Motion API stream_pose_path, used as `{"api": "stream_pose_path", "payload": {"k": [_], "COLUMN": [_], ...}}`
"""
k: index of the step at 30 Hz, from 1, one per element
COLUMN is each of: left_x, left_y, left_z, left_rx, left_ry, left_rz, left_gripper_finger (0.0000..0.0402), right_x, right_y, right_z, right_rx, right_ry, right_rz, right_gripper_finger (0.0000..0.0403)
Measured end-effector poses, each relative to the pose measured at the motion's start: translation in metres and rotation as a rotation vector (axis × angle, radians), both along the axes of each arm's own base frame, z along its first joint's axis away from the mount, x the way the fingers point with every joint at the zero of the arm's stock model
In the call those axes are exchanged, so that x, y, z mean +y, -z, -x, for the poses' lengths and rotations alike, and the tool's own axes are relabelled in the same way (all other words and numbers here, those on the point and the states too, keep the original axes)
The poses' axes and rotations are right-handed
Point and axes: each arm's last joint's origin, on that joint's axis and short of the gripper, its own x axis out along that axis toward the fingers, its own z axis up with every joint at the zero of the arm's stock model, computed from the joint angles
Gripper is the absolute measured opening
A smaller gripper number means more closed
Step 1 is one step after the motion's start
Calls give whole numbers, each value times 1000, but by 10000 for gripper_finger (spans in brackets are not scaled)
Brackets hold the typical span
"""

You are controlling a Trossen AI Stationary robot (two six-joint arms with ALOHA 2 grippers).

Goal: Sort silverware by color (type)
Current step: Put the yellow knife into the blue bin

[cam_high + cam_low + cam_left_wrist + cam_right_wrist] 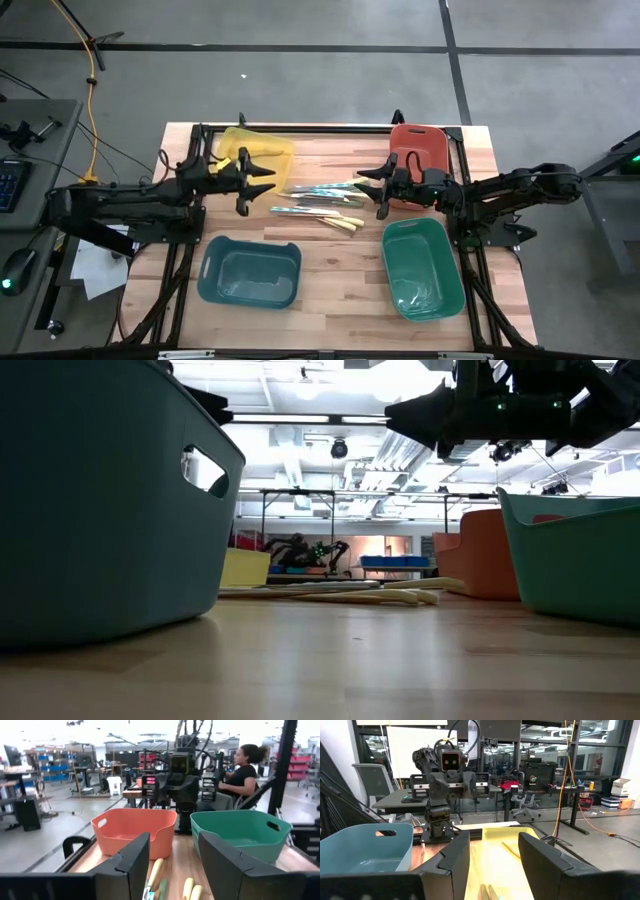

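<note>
While your left gripper (262,180) hung above the table with its fingers partly open and nothing between them, your right gripper (372,185) faced it from the other side, partly open and empty too. Both arms reached in flat toward the middle. The silverware (322,203) lay in a loose pile on the wood between the two claws. Around them sat the yellow bin (285,152), the orange bin (419,134), the blue bin (212,281) and the green bin (392,272).

The silverware (322,203) lies flat in a loose cluster at the table's middle (cream, silver-grey, teal-tinted pieces); handles mostly parallel.
</note>
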Motion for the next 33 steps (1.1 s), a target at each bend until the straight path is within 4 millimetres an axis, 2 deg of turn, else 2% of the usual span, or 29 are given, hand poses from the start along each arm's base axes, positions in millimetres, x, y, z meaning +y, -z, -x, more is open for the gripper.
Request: {"api": "stream_pose_path", "payload": {"k": [11, 16, 18, 24, 29, 33], "left_x": [-3, -3, -3, -2, -3, -3], "left_y": [0, 0, 0, 1, 1, 1], "left_z": [-1, -1, -1, -1, -1, -1], "left_rx": [-1, -1, -1, 11, 13, 12], "left_ry": [11, 10, 10, 12, 12, 13], "left_rz": [-29, -29, -28, -9, -9, -9], "left_gripper_finger": [158, 158, 158, 158, 158, 158], "right_x": [0, 2, 7, 24, 38, 46], "right_y": [0, -8, -15, -21, -9, 10], "right_z": [0, -8, -19, -48, -54, -54], "right_rx": [2, -2, 98, 580, 802, 932], "right_ry": [0, 6, 7, 5, -13, -4], "right_rz": [-1, -130, -128, -98, -129, -169], "right_gripper_finger": [154, 154, 154, 154, 154, 154]}}
